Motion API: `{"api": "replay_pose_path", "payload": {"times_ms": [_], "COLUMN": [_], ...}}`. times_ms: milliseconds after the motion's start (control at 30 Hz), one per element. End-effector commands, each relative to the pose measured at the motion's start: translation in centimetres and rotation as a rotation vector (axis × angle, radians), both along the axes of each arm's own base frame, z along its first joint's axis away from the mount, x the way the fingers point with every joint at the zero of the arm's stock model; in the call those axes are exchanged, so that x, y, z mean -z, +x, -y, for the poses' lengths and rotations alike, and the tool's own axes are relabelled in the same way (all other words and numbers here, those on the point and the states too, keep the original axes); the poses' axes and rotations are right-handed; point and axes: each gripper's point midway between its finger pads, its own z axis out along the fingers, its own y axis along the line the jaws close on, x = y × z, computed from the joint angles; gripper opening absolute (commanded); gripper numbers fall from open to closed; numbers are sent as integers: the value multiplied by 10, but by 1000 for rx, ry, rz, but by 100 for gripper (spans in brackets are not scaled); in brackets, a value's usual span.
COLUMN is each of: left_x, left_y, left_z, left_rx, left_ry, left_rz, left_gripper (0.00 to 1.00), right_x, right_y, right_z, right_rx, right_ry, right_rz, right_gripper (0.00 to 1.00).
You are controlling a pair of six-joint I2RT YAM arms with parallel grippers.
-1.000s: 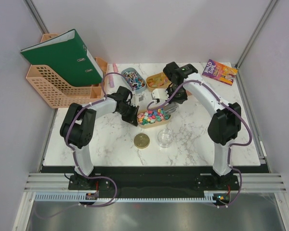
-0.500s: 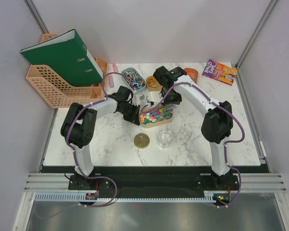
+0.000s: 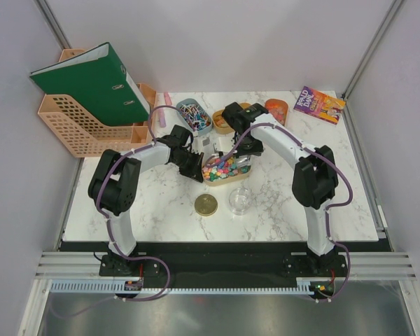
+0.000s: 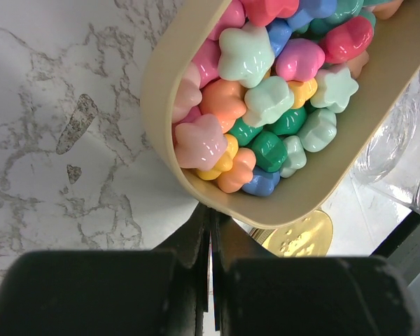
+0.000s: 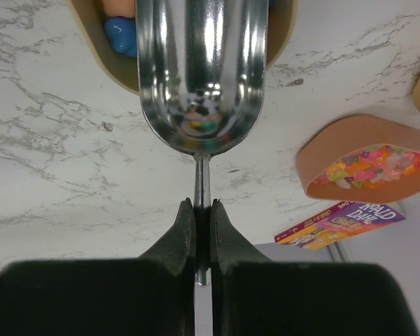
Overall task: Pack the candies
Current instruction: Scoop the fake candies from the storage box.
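The candies (image 3: 222, 168) are star-shaped sweets in pink, green, orange and blue, piled in a tan oval tray (image 3: 232, 180) at the table's middle. In the left wrist view the candies (image 4: 266, 91) fill the tray (image 4: 161, 91). My left gripper (image 3: 196, 166) is shut, its tips (image 4: 211, 213) against the tray's outer wall at its left end. My right gripper (image 3: 243, 148) is shut on the thin handle of a silver scoop (image 5: 201, 70). The scoop's bowl hangs over the tray's right end (image 5: 105, 59) and looks empty. A blue candy (image 5: 119, 33) shows beside it.
A round gold lid (image 3: 206, 204) and a clear glass jar (image 3: 240, 199) stand in front of the tray. Behind it are a blue oval tray of lollipops (image 3: 194, 115), a tan tray (image 3: 222, 124) and an orange tray (image 3: 276, 108). A book (image 3: 318, 105) lies at the back right and a green binder (image 3: 91, 80) at the back left.
My right arm has lowered the scoop a little over the tray's right end. The orange tray at the back is now uncovered. The left gripper has stayed at the tray.
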Motion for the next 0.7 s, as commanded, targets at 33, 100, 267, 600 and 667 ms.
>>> {"api": "replay_pose_path", "payload": {"times_ms": [33,100,267,600,667], "left_x": [-14,-15,-16,-13,-13], "left_y": [10,11,12,14,15], "left_z": [22,23,24,22,22], "left_rx": [11,12,11,10,9], "left_ry": [-97,-98,-95,-78,-75], "left_rz": [38,42,49,58,57], "left_gripper": [2,2,2,3,4], "right_x": [10,9,13,36,40], "right_y": [-1,0,-2,-7,-7], "right_z": [-23,-27,-39,-56,-57], "right_rx": [-17,-27,-74,-117,-117], "right_ry": [67,75,77,79,82], "right_rz": [-16,-9,-14,-39,-45], "right_gripper": [0,0,0,0,0]}}
